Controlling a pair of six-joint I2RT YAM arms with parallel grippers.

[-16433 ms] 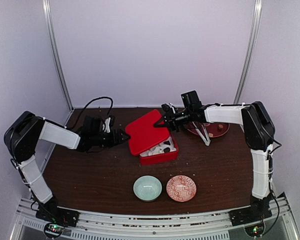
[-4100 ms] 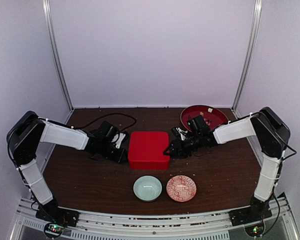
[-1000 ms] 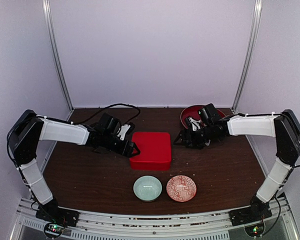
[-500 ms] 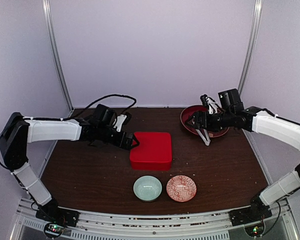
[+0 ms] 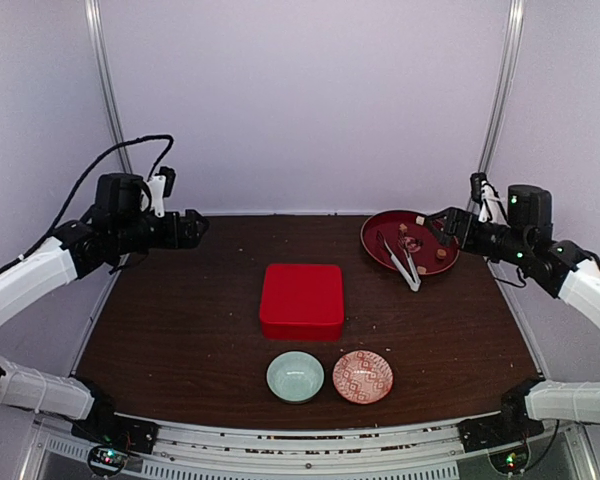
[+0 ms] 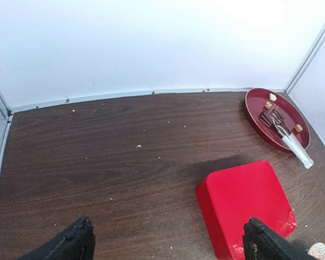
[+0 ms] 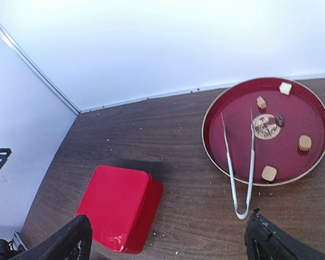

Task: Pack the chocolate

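Nearest first: two small bowls sit side by side toward the front of the dark wooden counter [image 5: 180, 330], a pale green bowl [image 5: 295, 377] on the left and a red patterned bowl [image 5: 362, 376] just beside it on the right. Just behind them, mid-counter, is a red box [image 5: 301, 300] with rounded corners; its lid is on and seated flat, so the contents are hidden. Pale crumbs dot the wood around it. Farther back on the right, a round red plate [image 7: 216, 108] lies near the back wall. On this plate are five small pieces lying apart from one another: a tan cube near the front rim, a round tan piece toward the right, a small dark piece and a tan cube near the middle, and a whitish piece at the far rim. A round patterned disc [image 7: 266, 126] lies just beside the dark piece; I cannot tell what it is. Silver tongs [image 7: 231, 173] rest with their tips on the plate and the joined end past the front rim, on the counter. Left fingers [image 6: 70, 246]: held high over the far-left corner of the counter, spread wide, gripping nothing. Right fingers [image 7: 268, 241]: held high at the far right, near the plate's right rim, likewise spread wide, gripping nothing.
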